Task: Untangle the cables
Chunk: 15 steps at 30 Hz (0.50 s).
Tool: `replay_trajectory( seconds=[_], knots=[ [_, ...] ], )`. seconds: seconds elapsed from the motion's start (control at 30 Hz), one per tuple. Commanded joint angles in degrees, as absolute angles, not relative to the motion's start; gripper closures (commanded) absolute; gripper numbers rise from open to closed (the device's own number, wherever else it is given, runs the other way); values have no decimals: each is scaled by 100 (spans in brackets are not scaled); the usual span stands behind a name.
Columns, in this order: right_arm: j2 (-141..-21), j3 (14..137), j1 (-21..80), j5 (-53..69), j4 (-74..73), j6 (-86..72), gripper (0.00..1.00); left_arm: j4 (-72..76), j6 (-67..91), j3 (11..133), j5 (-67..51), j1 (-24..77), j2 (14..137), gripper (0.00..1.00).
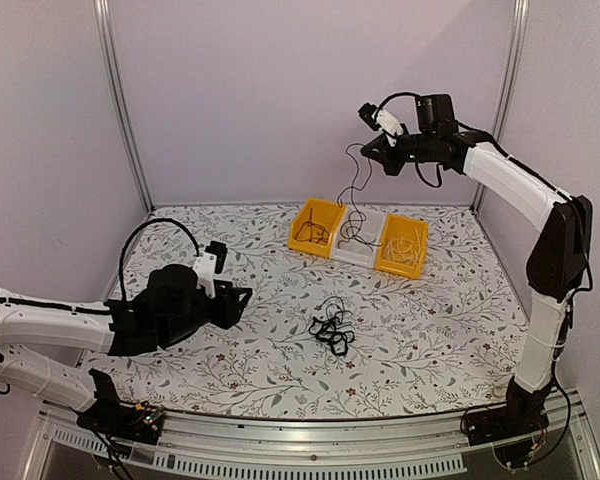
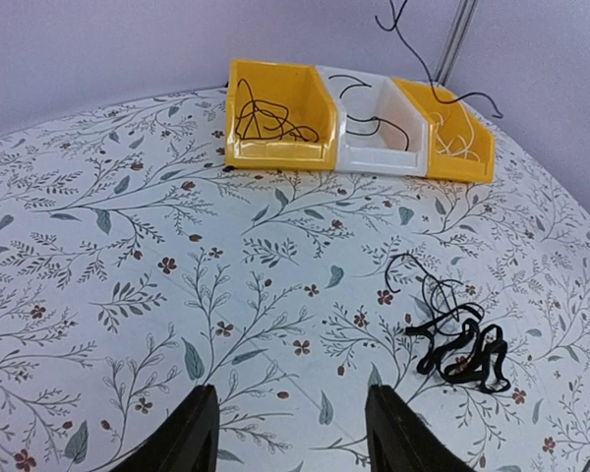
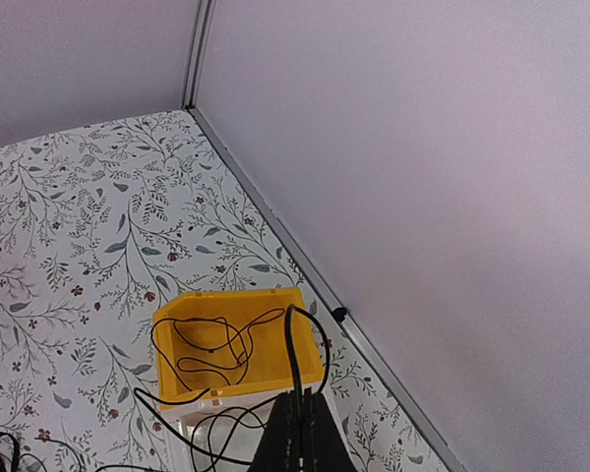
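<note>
A knotted clump of thin black cables (image 1: 330, 330) lies on the flowered table, right of and beyond my left gripper (image 1: 238, 300). In the left wrist view the clump (image 2: 457, 344) sits to the right of the open gripper (image 2: 290, 433), with nothing between the fingers. My right gripper (image 1: 372, 150) is high above the bins, shut on one thin black cable (image 1: 352, 190) that hangs down into the white bin (image 1: 360, 248). The right wrist view shows this cable (image 3: 293, 344) looping out of the shut gripper (image 3: 303, 433).
Three bins stand in a row at the back: a yellow bin (image 1: 315, 227) with a black strand inside (image 3: 211, 344), the white one, and another yellow bin (image 1: 402, 245) holding pale wires. Walls and metal posts close the back and sides.
</note>
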State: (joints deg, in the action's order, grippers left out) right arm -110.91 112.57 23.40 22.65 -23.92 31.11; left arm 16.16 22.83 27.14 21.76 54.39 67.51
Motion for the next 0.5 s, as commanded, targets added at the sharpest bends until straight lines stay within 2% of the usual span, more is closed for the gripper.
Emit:
replay_trajectory(
  seconds=[0.0,0.47],
  knots=[
    [-11349,11131,2247,2117,-2155,3086,100,1440,2410,2676,2300,5493,6572,46],
    [-12327,10948,2112,1515,-1935,3322,100,1129,2630,2630,2400,5500,6359,46]
  ],
)
